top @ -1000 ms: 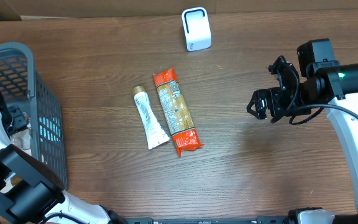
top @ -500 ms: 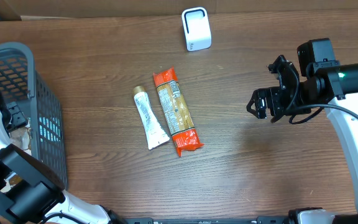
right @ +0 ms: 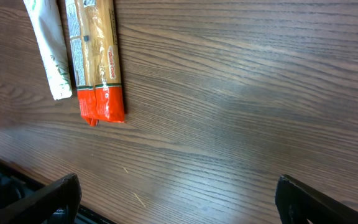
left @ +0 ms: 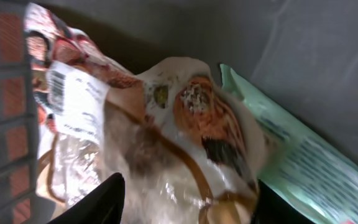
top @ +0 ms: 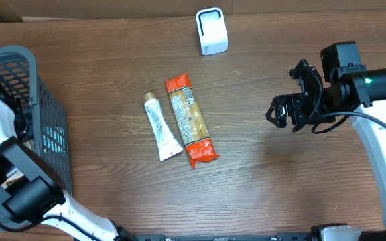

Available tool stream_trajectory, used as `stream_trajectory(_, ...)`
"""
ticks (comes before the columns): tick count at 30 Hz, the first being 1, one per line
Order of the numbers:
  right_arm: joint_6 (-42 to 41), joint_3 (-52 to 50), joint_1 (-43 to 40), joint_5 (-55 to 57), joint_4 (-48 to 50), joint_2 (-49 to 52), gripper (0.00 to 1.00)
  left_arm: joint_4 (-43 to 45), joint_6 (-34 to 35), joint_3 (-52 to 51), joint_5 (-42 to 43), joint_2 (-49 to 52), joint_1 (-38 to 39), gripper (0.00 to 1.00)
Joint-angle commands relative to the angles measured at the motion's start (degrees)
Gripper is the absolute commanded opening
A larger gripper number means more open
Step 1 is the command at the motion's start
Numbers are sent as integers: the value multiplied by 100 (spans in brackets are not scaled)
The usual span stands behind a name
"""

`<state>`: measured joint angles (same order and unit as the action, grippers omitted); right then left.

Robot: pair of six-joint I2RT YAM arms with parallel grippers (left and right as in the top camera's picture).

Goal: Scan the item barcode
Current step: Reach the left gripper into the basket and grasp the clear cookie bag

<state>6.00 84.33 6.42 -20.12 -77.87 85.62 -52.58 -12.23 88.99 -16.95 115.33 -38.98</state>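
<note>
Snack bag (left: 166, 143) is lying lengthwise ahead between the half-parted left gripper (left: 191, 204), grasp impossible to tell; right gripper (top: 280, 112) is gaping, farther off.

Crinkled snack bag (left: 166, 143), lying in basket (top: 19, 52)

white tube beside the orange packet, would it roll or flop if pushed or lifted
The white tube probably won't roll far: its wide crimped end lies flat. It looks soft-walled, so likely dents under a grip. Slim, so probably light.
</note>
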Motion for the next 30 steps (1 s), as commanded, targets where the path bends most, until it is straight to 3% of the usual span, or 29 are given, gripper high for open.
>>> stream_trajectory(1, -13, 118, 28, -9, 57, -31, 100, 26, -61, 111, -455, 243, 15, 52)
stream_trajectory(3, -11, 114, 28, -2, -11, -31, 100, 55, -42, 111, -918, 275, -11, 53)
stream_trajectory(13, -13, 111, 28, 79, -22, -31, 100, 343, -70, 111, -1220, 474, -92, 60)
stream_trajectory(19, -17, 111, 28, 76, -63, -31, 100, 422, -68, 111, -1375, 968, -103, 59)
stream_trajectory(22, -24, 111, 28, 74, -66, -31, 100, 424, -42, 111, -1370, 1156, -103, 51)
stream_trajectory(27, -151, 111, 28, 76, -70, -31, 100, 507, -17, 120, -1370, 1161, -103, 27)
stream_trajectory(30, -151, 111, 28, 76, -68, -31, 100, 505, 24, 129, -1362, 1152, -101, 18)
